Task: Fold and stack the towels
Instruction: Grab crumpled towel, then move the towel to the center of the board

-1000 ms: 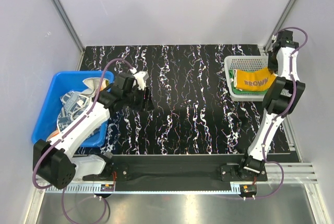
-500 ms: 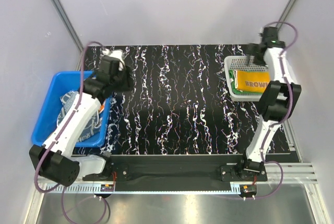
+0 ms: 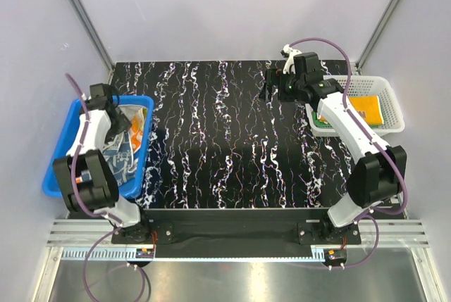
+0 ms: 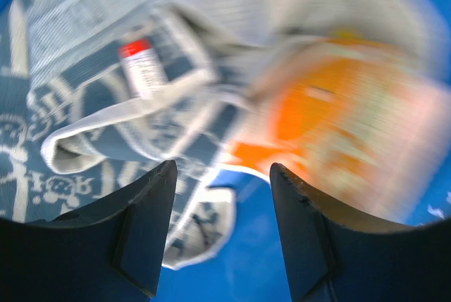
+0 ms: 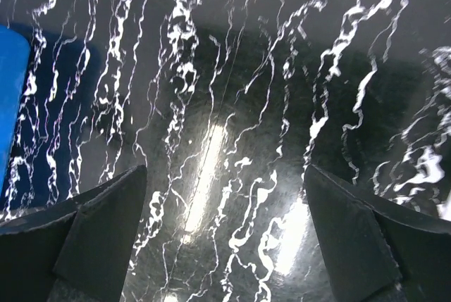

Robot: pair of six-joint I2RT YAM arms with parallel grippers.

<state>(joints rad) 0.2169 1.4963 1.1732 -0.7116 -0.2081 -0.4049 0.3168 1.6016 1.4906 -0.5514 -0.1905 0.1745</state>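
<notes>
My left hand (image 4: 222,238) hangs open and empty over the blue bin (image 3: 67,140), just above the crumpled white-and-navy towel (image 4: 84,105) and a cream towel with an orange print (image 4: 331,119). My right hand (image 5: 225,238) is spread wide, holding nothing, over the black marbled table (image 5: 232,105). The orange-yellow towel (image 3: 368,108) lies folded on the green towel (image 3: 320,123) in the white mesh basket (image 3: 352,82).

We see a glossy, smooth black tabletop (image 5: 225,140) with white veining, reflecting light. The blue bin (image 3: 62,148) looks like smooth plastic; the navy-patterned towel (image 4: 91,105) is matt, ribbed woven cloth.
</notes>
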